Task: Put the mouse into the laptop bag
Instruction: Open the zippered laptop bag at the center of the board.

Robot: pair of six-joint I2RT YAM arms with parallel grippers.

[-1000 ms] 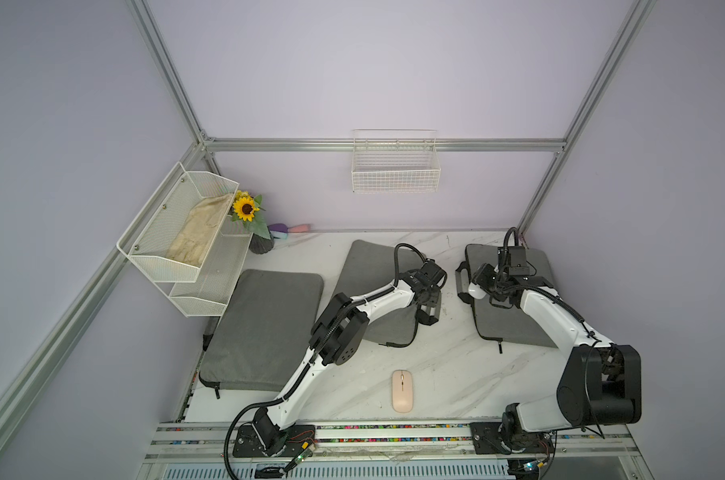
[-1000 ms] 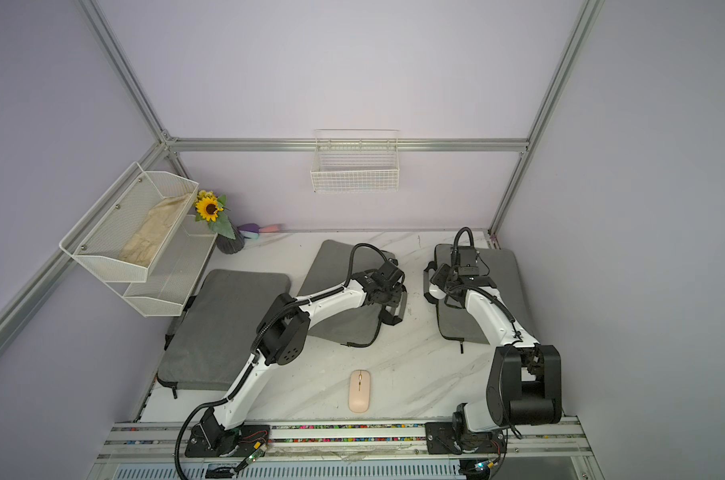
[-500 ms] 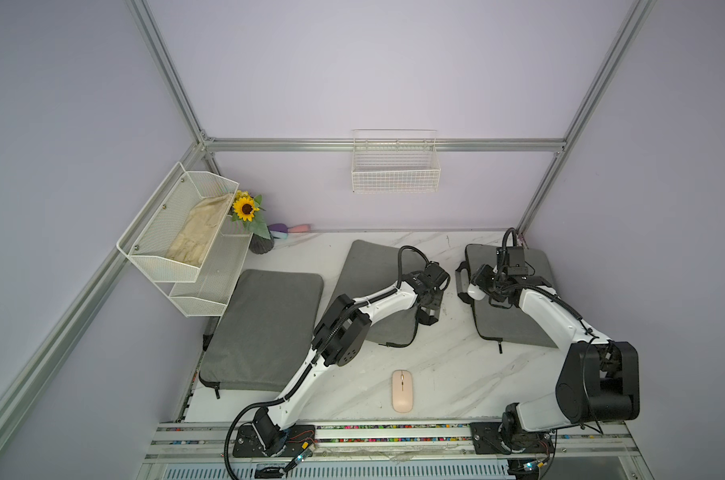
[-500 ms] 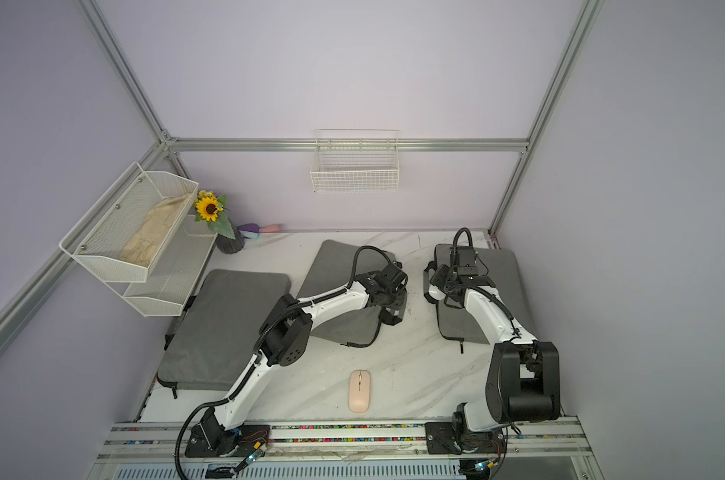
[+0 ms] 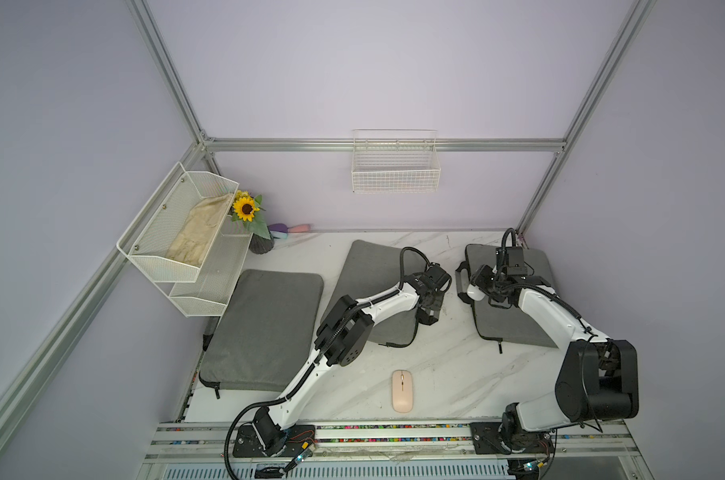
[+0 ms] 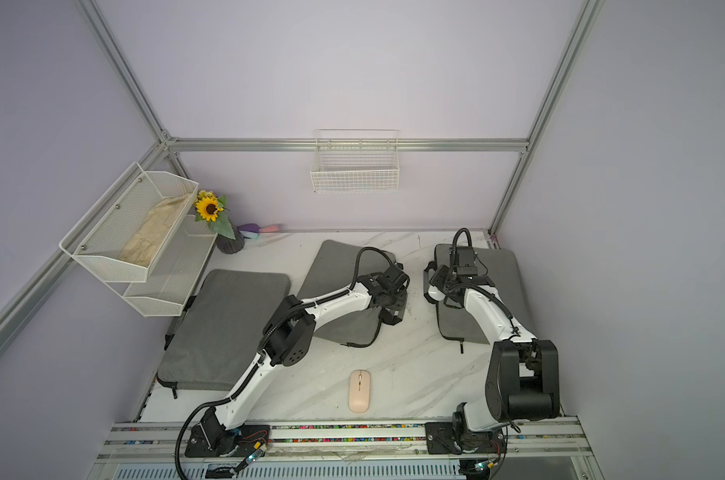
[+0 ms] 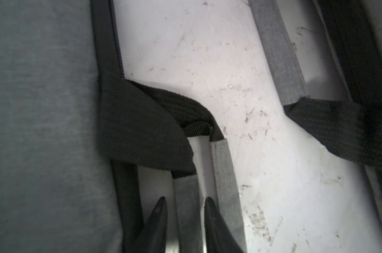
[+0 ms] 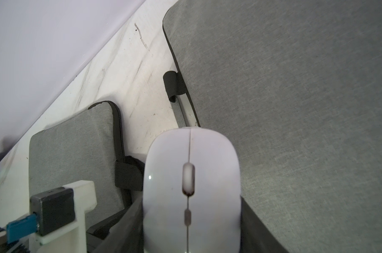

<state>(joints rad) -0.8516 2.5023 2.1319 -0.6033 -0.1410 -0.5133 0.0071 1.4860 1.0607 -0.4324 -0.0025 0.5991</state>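
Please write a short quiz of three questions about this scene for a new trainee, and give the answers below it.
1. True or false: the right claw holds a white mouse.
2. What colour is the free mouse on the table? A) black B) pale pink C) blue
3. Fill in: the left claw straddles the grey ____ of the middle bag.

Key: 1 true; 2 B; 3 handle.
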